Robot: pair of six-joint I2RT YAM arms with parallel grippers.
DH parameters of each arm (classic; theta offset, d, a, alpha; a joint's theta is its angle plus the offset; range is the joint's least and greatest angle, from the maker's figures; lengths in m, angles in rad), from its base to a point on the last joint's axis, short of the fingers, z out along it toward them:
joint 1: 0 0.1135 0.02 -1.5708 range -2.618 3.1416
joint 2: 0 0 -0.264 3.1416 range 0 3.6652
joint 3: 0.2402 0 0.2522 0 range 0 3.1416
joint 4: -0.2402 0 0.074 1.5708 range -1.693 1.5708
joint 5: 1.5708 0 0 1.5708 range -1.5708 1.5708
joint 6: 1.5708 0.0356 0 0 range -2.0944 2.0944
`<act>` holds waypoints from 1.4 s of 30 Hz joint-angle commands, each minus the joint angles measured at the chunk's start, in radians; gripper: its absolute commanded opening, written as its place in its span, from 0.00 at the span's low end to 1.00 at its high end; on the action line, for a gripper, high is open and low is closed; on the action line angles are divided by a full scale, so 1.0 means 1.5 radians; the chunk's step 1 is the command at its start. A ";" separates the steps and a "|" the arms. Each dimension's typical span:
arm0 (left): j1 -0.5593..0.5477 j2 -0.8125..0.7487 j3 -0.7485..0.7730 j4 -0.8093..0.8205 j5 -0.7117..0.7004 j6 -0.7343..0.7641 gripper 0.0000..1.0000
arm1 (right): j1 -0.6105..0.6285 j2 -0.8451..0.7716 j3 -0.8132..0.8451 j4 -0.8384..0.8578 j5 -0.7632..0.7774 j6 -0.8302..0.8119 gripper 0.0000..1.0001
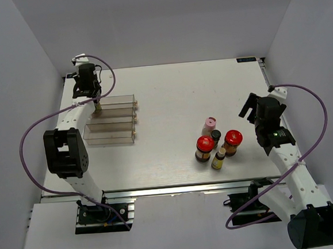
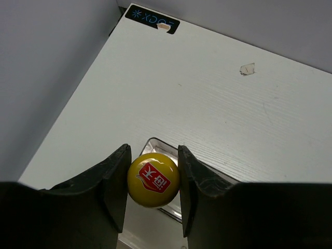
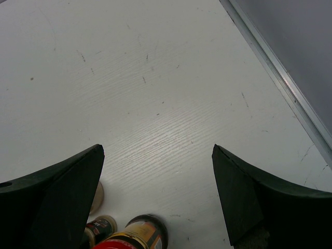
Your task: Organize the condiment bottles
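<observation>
Holds yellow-capped bottle (image 2: 153,179) upright, clamped in left gripper (image 2: 153,163), directly over rack (image 1: 112,127) end nearest bench (image 1: 169,89) far-left corner; presents right gripper (image 3: 158,176) wide open, empty, near five-bottle cluster (image 1: 217,142) toward near edge.

Red-marked yellow bottle cap (image 2: 153,179)

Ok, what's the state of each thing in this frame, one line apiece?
left gripper: shut on the yellow-capped bottle.
yellow-capped bottle: upright, gripped at the rack's left end; resting or not, cannot tell.
right gripper: open, empty.
left red-lidded jar: upright, lidded.
right red-lidded jar: upright, lidded.
pink-capped bottle: upright, capped.
dark-capped bottle: upright, capped.
slim yellowish bottle: upright, capped.
</observation>
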 commanded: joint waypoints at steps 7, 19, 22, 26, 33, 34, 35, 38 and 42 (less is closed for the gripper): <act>0.008 -0.051 0.001 0.081 -0.023 -0.033 0.14 | -0.002 0.004 0.012 0.014 0.009 -0.010 0.89; 0.007 -0.066 0.003 0.025 -0.036 -0.040 0.58 | -0.002 -0.007 0.012 0.008 -0.001 -0.010 0.89; 0.007 -0.067 0.010 0.007 -0.033 -0.043 0.65 | -0.002 -0.010 0.014 0.007 -0.007 -0.010 0.89; 0.007 -0.071 0.027 -0.012 -0.031 -0.040 0.72 | -0.002 -0.014 0.013 0.007 -0.009 -0.010 0.89; 0.007 -0.110 0.066 -0.072 0.060 -0.058 0.98 | -0.003 -0.019 0.012 0.006 -0.016 -0.008 0.89; 0.007 -0.118 0.071 -0.088 0.094 -0.064 0.98 | -0.003 -0.020 0.012 0.007 -0.019 -0.008 0.89; 0.006 -0.126 0.078 -0.097 0.173 -0.078 0.98 | -0.002 -0.021 0.012 0.007 -0.024 -0.004 0.89; -0.016 -0.156 0.085 -0.131 0.294 -0.107 0.98 | -0.002 -0.020 0.009 0.004 -0.033 0.000 0.89; -0.130 -0.207 0.028 -0.118 0.360 -0.090 0.98 | -0.002 -0.014 0.017 -0.011 -0.061 0.005 0.89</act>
